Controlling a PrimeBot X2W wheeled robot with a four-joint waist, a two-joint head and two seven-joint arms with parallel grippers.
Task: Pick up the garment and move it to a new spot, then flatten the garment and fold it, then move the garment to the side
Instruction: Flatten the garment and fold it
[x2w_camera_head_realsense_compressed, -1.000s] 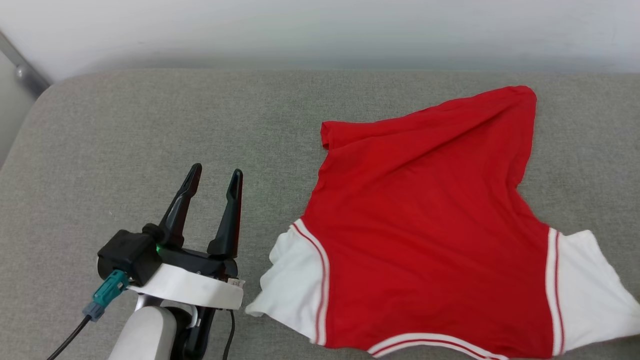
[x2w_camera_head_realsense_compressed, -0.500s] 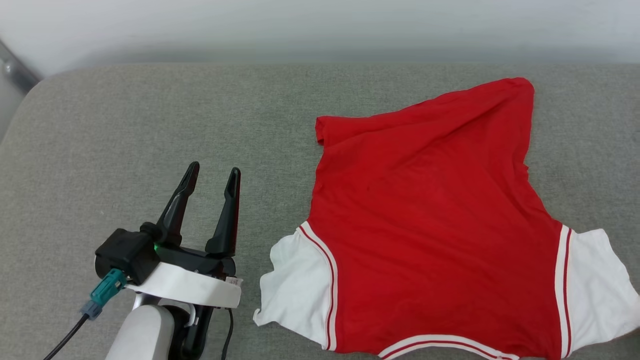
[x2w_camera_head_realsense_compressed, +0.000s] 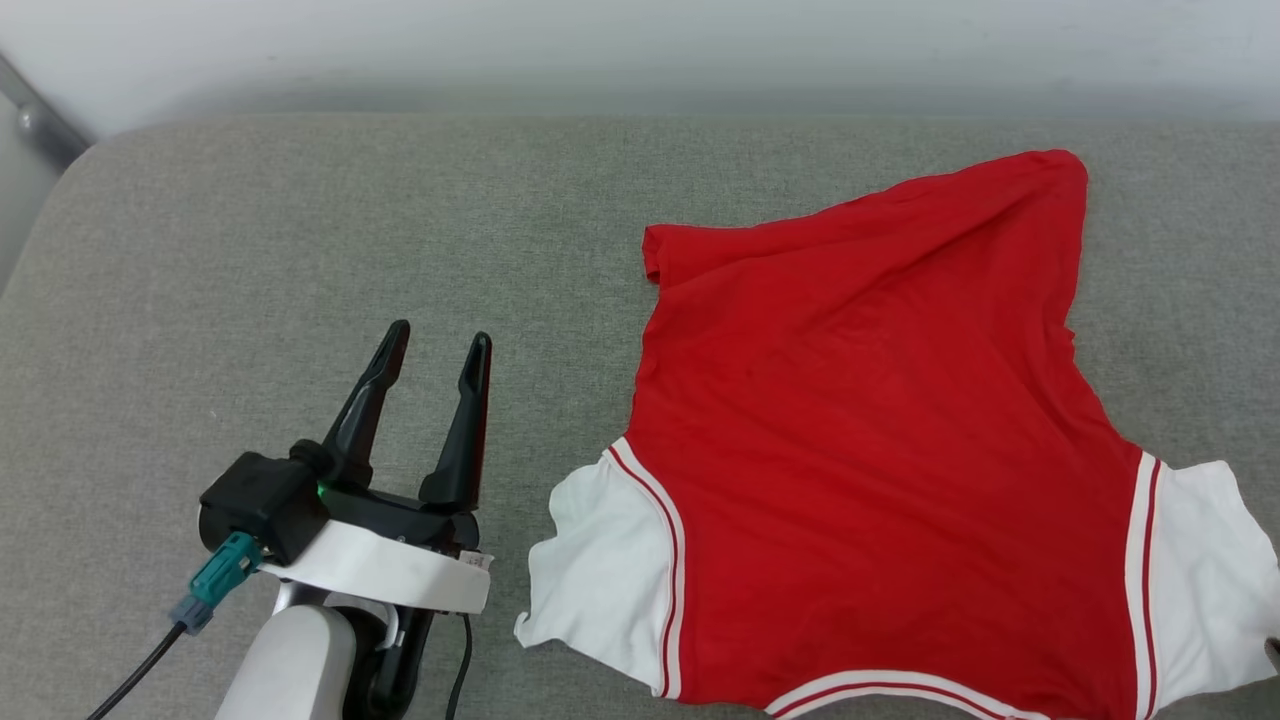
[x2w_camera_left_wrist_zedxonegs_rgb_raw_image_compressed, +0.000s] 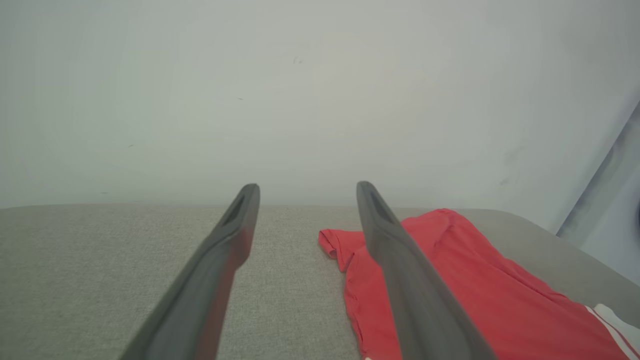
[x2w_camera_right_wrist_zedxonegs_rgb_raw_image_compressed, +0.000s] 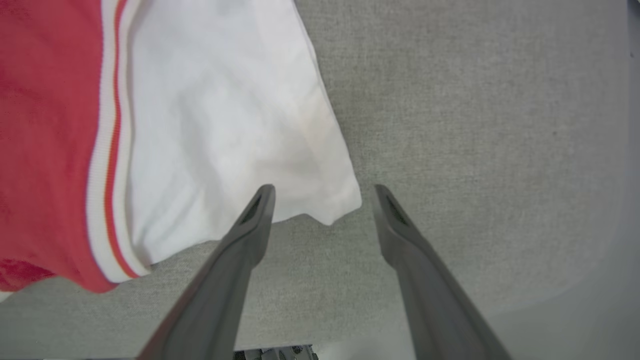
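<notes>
The garment (x2w_camera_head_realsense_compressed: 870, 430), a red jersey with white sleeves and red-white stripe trim, lies spread on the grey cushion (x2w_camera_head_realsense_compressed: 300, 230), plain red side up, hem toward the far edge. My left gripper (x2w_camera_head_realsense_compressed: 437, 340) stands open to the garment's left, a hand's width from the left white sleeve (x2w_camera_head_realsense_compressed: 600, 570). In the left wrist view the gripper (x2w_camera_left_wrist_zedxonegs_rgb_raw_image_compressed: 306, 192) is empty, with the red hem corner (x2w_camera_left_wrist_zedxonegs_rgb_raw_image_compressed: 332, 242) just past its right finger. My right gripper (x2w_camera_right_wrist_zedxonegs_rgb_raw_image_compressed: 322, 192) is open above the corner of the right white sleeve (x2w_camera_right_wrist_zedxonegs_rgb_raw_image_compressed: 220, 130), nothing between its fingers.
A pale wall (x2w_camera_head_realsense_compressed: 640, 50) rises behind the cushion's far edge. A metal post (x2w_camera_head_realsense_compressed: 35, 115) slants at the far left corner. Bare grey fabric stretches left of and beyond the left gripper.
The head view has shifted slightly, so the garment sits a little higher and further right in it. The left gripper has kept its pose.
</notes>
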